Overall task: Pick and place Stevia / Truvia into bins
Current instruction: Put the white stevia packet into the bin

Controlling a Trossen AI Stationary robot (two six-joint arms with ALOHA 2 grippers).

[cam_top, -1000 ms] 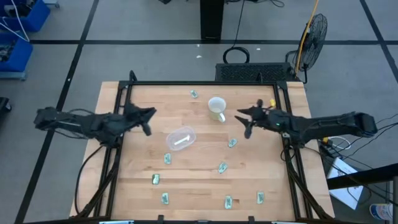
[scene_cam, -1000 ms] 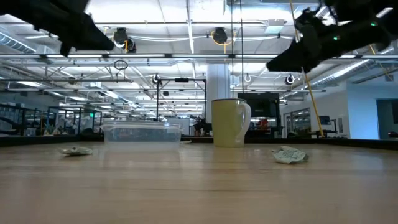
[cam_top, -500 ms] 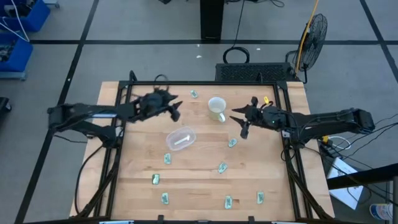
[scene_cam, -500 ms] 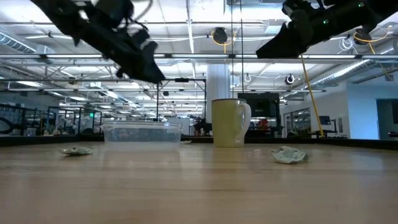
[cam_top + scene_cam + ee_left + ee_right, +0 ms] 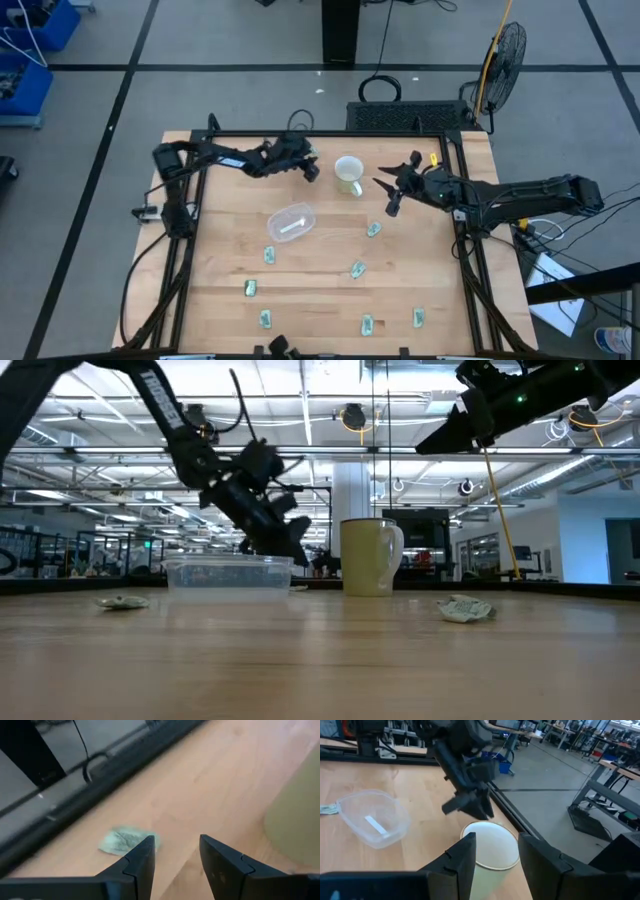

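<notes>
I'm working over the desk (image 5: pixel 330 290), its wood top carrying everything. My left arm is reaching toward twelve o'clock, and my left tool (image 5: pixel 311 170) is hanging released, fingers apart, just beside the white mug (image 5: pixel 348 174). My right tool (image 5: pixel 392 196) is waiting on the mug's three o'clock side, also spread and gripping nothing.

The clear bin (image 5: pixel 290 222) is sitting near the desk's centre, at about seven o'clock from the mug, with one pale strip lying inside. Packets are scattered from five round to seven o'clock along the near edge, well apart from each other.

The one I'm going for is the packet at twelve o'clock (image 5: pixel 313 151), near the far rail; in my left wrist view it (image 5: pixel 127 840) is lying just ahead of my fingers (image 5: pixel 137 865). So this is the approach step, nothing gripped yet. Next, I reckon, I'm needing to drop lower, straddle that flat packet and clench without skidding it away.
</notes>
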